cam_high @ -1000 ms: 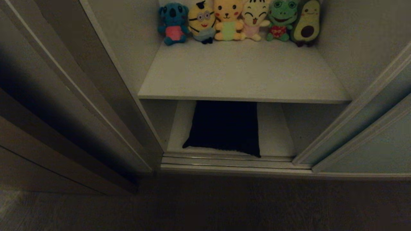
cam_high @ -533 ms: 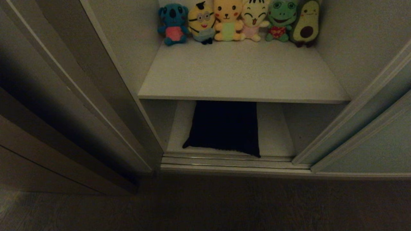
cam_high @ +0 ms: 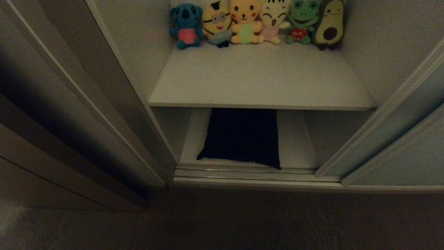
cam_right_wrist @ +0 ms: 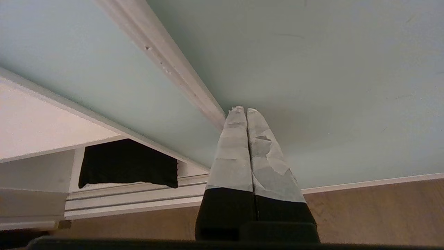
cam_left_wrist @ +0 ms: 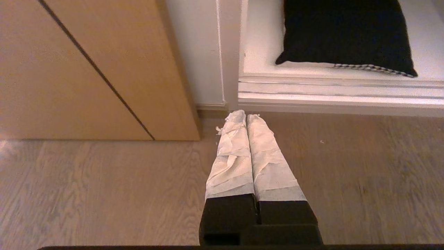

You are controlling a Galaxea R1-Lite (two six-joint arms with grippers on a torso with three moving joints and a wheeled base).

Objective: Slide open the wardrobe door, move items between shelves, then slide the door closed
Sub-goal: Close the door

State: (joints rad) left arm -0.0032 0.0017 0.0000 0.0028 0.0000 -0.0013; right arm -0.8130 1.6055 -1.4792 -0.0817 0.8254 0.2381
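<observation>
The wardrobe stands open in the middle. A black cushion (cam_high: 242,137) lies on the lower shelf (cam_high: 296,146), and the upper shelf (cam_high: 260,76) is bare at the front. The pale grey-green sliding wardrobe door (cam_high: 409,156) is at the right. My right gripper (cam_right_wrist: 242,110) is shut and empty, its tips close to the door panel (cam_right_wrist: 329,69), right beside its light frame strip (cam_right_wrist: 180,69). The black cushion (cam_right_wrist: 128,163) shows off to the side there. My left gripper (cam_left_wrist: 245,116) is shut and empty, low over the floor before the bottom track (cam_left_wrist: 329,93). Neither gripper shows in the head view.
A row of plush toys (cam_high: 256,22) lines the back of the upper shelf. A brown wooden side panel (cam_left_wrist: 86,69) stands left of the opening. A second door panel (cam_high: 385,114) sits behind the front one. Wooden floor (cam_high: 242,222) runs in front.
The front door's left edge at the right has slid slightly further right. The cushion and the toys lie as before.
</observation>
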